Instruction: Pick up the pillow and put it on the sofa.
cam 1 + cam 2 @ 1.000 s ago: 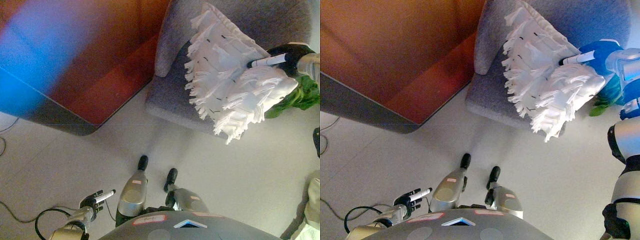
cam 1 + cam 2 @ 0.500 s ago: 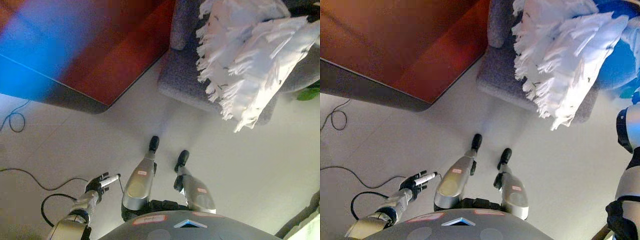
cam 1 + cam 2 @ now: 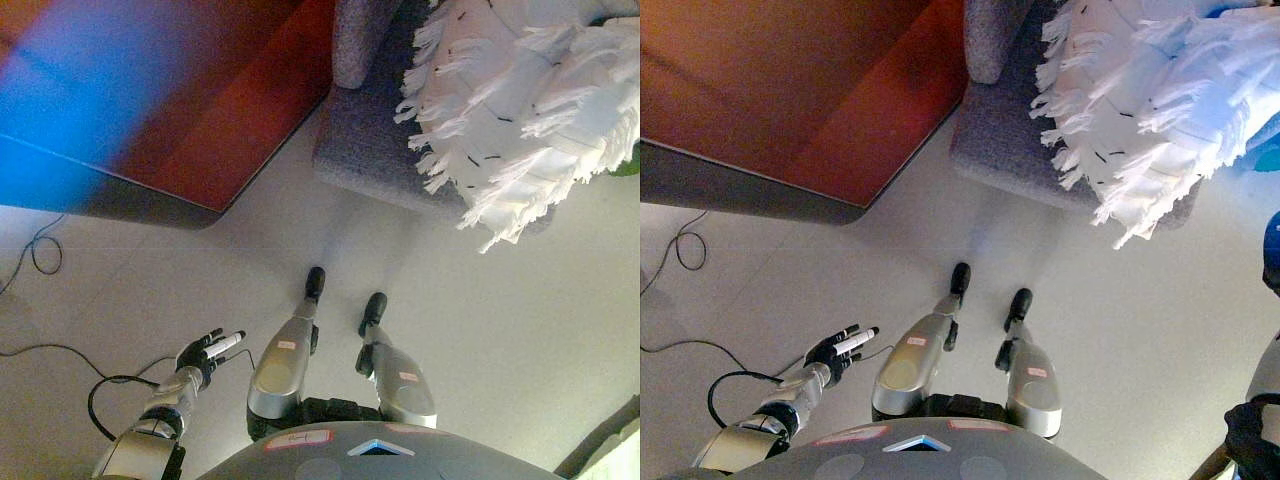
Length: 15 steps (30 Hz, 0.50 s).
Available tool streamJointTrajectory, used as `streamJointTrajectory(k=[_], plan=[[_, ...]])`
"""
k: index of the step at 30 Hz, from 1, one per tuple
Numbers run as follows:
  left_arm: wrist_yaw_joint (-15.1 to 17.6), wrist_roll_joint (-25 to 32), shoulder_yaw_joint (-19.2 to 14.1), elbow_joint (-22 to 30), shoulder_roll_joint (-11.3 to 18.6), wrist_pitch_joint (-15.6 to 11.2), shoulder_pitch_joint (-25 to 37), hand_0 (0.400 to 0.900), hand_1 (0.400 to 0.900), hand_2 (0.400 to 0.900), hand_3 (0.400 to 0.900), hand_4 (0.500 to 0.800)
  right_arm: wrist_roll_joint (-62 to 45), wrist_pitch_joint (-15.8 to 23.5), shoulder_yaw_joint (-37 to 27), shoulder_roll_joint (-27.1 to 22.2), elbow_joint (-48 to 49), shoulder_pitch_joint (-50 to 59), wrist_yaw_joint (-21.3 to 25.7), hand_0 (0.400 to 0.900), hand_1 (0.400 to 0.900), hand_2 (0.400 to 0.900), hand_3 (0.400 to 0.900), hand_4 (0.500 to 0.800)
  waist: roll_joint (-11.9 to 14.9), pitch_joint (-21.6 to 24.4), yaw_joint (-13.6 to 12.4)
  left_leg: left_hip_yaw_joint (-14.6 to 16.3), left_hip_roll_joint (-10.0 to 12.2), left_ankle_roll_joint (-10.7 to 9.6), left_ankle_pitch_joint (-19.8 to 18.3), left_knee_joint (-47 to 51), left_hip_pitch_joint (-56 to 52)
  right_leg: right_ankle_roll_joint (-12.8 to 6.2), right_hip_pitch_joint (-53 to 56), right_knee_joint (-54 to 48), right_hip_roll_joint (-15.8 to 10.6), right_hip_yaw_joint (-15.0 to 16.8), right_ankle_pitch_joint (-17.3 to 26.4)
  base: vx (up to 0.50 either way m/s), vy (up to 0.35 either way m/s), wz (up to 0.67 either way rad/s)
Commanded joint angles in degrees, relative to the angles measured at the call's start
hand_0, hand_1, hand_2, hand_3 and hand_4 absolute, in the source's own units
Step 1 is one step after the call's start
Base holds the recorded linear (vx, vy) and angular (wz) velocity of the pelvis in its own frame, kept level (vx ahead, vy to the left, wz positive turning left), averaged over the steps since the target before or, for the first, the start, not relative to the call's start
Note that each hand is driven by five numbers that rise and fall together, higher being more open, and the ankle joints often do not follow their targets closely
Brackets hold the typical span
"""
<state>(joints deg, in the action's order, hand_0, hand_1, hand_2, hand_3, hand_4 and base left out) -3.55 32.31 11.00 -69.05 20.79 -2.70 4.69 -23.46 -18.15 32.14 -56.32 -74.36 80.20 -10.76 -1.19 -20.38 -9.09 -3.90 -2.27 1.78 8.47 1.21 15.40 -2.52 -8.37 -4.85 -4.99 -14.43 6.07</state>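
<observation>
Fringed white pillow (image 3: 520, 110) overhangs grey sofa (image 3: 370, 150) seat edge. Left hand (image 3: 205, 352) low, fingers relaxed, empty. Right hand mostly hidden by the pillow.

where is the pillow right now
The white fringed pillow sits at the upper right of both eye views, over the grey sofa seat with its fringe overhanging the front edge.

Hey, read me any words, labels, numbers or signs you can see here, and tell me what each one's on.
None can be read.
The white fringed pillow carries short dark dashes, a pattern rather than lettering.
The grey sofa, the reddish-brown panel and the pale floor show no print or signs.
The left hand, hanging low with straight fingers, has no markings that can be made out.
</observation>
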Motion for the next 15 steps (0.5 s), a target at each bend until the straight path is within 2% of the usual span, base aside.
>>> streamJointTrajectory(k=[1,9,15], plan=[[0.7,-0.4,3.4,-3.8,2.0,-0.6,-1.9,0.900,0.900,0.900,0.900,0.800,3.4,1.8,3.5,-5.3,1.0,5.3,1.1,0.900,0.900,0.900,0.900,0.800,-0.2,4.0,0.3,1.7,2.3,-4.4,-2.8,3.8,-3.8,-2.45,-1.2,4.9,-2.0,-0.5,-3.6,0.00,-0.044,-0.09],[1.7,-1.7,2.8,-4.3,2.7,-0.1,-1.7,0.900,0.900,0.900,0.900,0.800,4.1,1.2,1.9,-8.0,0.8,2.8,0.8,0.900,0.900,0.900,0.900,0.800,1.7,6.8,1.6,2.3,3.0,-4.5,-3.5,3.8,-6.0,-2.58,1.1,4.0,-1.2,0.4,-3.5,0.01,-0.058,-0.11],[2.0,-4.8,0.9,-5.6,3.4,0.7,-2.8,0.900,0.900,0.900,0.900,0.800,5.1,0.8,-0.3,-11.6,0.6,-1.3,-1.8,0.900,0.900,0.900,0.900,0.800,4.1,10.5,2.3,2.6,3.7,-4.4,-4.4,3.8,-8.8,-2.71,3.8,3.3,-0.3,1.4,-3.5,0.07,-0.075,-0.14]])
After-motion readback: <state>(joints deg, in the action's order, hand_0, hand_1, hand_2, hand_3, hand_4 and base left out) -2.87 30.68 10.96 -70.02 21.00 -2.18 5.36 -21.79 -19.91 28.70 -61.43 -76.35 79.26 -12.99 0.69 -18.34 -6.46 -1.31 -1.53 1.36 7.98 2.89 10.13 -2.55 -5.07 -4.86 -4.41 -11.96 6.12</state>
